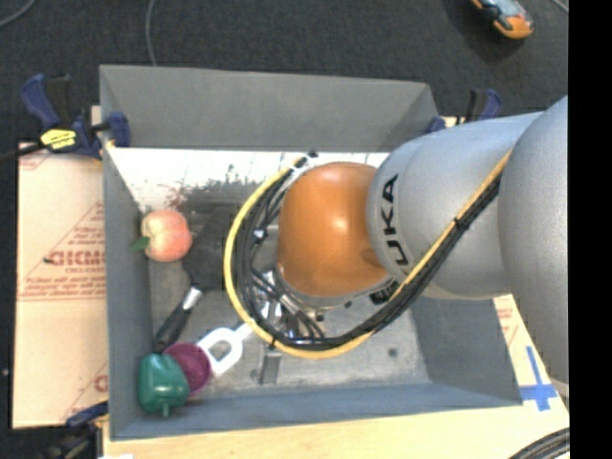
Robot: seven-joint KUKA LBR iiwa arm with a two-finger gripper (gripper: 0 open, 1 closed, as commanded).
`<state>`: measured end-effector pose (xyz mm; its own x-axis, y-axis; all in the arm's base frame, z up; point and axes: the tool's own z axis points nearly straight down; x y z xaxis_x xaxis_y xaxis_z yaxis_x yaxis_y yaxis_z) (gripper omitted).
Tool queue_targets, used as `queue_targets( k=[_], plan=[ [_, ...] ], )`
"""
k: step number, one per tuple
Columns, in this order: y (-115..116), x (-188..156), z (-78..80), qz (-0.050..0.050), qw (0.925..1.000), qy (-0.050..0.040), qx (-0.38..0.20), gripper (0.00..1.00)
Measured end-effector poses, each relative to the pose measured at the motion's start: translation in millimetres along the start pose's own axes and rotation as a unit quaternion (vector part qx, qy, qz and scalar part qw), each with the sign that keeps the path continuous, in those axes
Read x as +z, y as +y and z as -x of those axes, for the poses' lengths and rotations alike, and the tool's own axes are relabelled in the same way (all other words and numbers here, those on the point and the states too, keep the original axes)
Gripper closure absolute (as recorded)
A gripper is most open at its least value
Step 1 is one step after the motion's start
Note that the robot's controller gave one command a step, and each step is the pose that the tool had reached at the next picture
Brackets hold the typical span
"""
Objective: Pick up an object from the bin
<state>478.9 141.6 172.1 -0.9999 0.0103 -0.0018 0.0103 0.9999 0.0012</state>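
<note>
I see a pinkish peach (166, 235) by the bin's (124, 285) left wall; a green pepper (160, 382) in the near-left corner touches a purple lump (194, 363); a white loop (222, 344) lies just beside.

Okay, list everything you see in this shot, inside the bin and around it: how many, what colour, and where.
Bin: one, grey metal, centre of view.
Peach-like fruit: one, pink-orange, bin's left side.
Toy pepper: one, green, bin's lower-left corner.
Round thing: one, purple, against the pepper's right.
Tag-shaped piece: one, white, right of the purple thing.
Long-handled tool: one, black, between fruit and pepper.
Handheld device: one, orange and black, floor at upper right.
Arm: one, grey, with orange cover, over the bin's middle.
</note>
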Motion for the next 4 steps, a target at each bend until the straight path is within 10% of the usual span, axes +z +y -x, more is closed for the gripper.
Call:
queue_targets(
  k=[2, 4],
  plan=[
    [30.0, 57.2, 23.5, 0.000, 0.9994, 0.0013, 0.036, 0.00],
    [57.3, 80.3, 13.9, 0.001, 0.9980, -0.0018, 0.064, 0.00]
  ],
)
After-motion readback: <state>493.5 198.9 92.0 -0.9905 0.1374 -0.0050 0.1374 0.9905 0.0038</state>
